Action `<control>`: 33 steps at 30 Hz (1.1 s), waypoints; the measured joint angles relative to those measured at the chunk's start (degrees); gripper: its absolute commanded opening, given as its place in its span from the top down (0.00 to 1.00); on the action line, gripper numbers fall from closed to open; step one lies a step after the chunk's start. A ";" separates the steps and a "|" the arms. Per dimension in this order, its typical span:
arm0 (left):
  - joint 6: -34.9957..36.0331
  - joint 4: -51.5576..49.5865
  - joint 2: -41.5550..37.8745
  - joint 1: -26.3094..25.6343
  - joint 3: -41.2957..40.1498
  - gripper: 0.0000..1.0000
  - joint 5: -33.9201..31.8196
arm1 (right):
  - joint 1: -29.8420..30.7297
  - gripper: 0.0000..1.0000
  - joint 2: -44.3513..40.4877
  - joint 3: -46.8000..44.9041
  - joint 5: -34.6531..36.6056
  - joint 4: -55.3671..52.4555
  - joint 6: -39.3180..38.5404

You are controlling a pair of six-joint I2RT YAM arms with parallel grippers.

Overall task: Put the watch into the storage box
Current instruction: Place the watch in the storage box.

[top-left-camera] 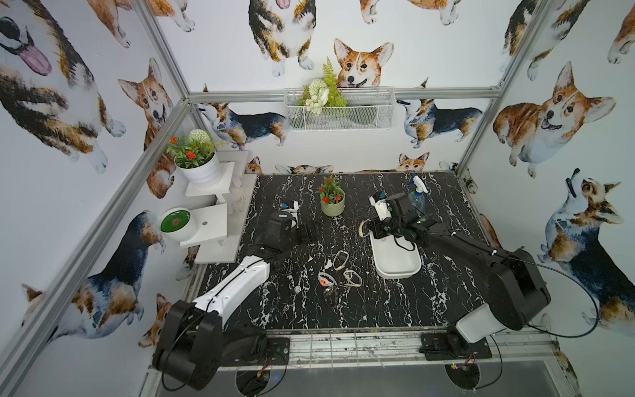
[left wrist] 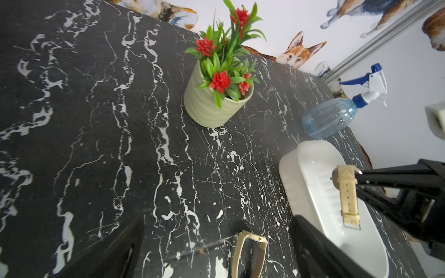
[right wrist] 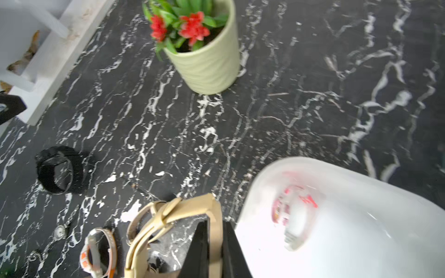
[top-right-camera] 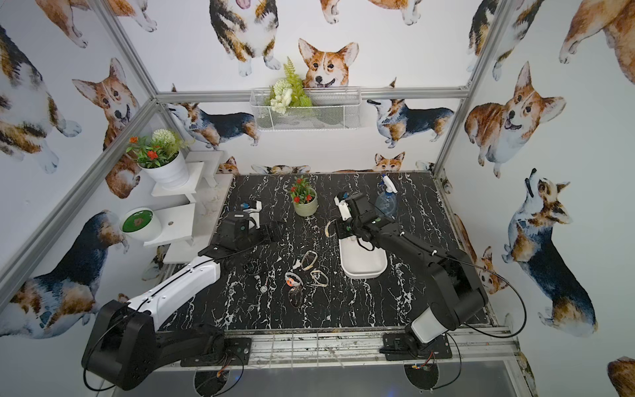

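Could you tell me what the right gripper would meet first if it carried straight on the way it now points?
Probably bare table just past the storage box rim; the right gripper, shut on the beige watch, looks tilted down. Beyond lies the green pot; depth is unclear.

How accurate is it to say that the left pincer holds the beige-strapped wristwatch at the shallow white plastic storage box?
Not quite: the right pincer, not the left, holds the beige-strapped wristwatch at the shallow white plastic storage box, as the left wrist view shows. The left pincer is open and empty.
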 measured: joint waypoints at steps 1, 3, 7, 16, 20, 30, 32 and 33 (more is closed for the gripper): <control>0.00 0.24 1.03 -0.81 0.46 0.01 -0.02 | -1.18 1.00 -0.24 -0.22 1.31 -1.05 0.07; 0.04 0.61 2.49 -2.14 1.22 0.01 0.13 | -3.15 1.00 -0.28 -0.37 3.82 -3.17 0.26; 0.50 1.18 4.61 -4.20 2.51 0.00 0.26 | -5.29 1.00 0.59 -0.37 6.10 -6.45 0.31; 1.92 1.18 6.27 -5.92 3.76 0.00 -0.04 | -6.82 1.00 8.31 2.23 16.26 -10.93 2.25; 2.45 1.11 5.62 -5.92 3.76 0.00 -0.22 | -6.95 1.00 12.24 5.66 17.92 -12.15 2.51; 3.87 0.90 4.02 -5.97 3.67 0.00 -1.73 | -6.95 1.00 16.74 10.14 19.65 -14.03 -1.79; 4.22 0.63 3.93 -5.97 3.65 0.00 -2.01 | -6.95 1.00 17.57 10.56 19.65 -14.32 -2.23; 4.24 0.48 3.89 -5.97 3.65 0.00 -2.19 | -6.95 1.00 18.03 10.75 19.65 -14.36 -2.75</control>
